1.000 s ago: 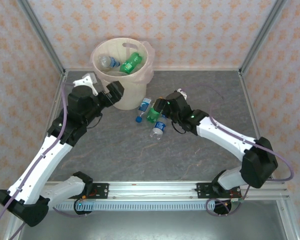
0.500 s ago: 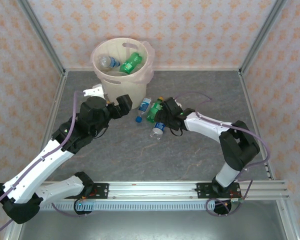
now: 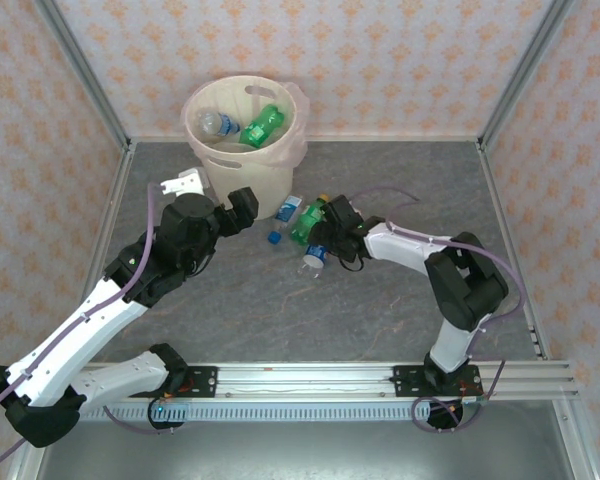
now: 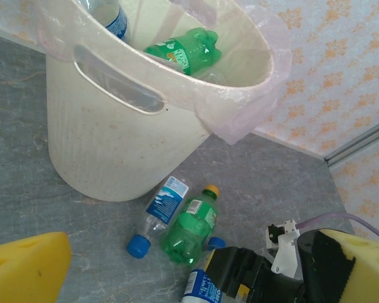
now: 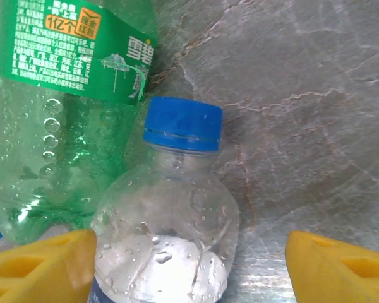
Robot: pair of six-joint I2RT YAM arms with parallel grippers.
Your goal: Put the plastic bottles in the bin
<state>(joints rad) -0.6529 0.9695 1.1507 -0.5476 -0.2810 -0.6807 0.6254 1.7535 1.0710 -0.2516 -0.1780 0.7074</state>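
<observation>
bottles [image 4: 188, 228]: three outside bin [image 4: 101, 151], two inside

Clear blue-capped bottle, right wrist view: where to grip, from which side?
Take the clear bottle by its wide body below the shoulder, from above, jaws across its width. It lies flat, the cap is narrow, and the green bottle crowds one side.

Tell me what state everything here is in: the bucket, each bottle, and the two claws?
bin: upright, liner over its rim, bottles inside.
green bottle in the bin: lying inside.
clear bottle in the bin: lying inside.
green table bottle: on its side, yellow cap on.
clear bottle nearest the bin: on its side, blue cap on.
third clear bottle: capped, between the right fingers, not clamped.
left gripper: open, empty.
right gripper: open.
</observation>
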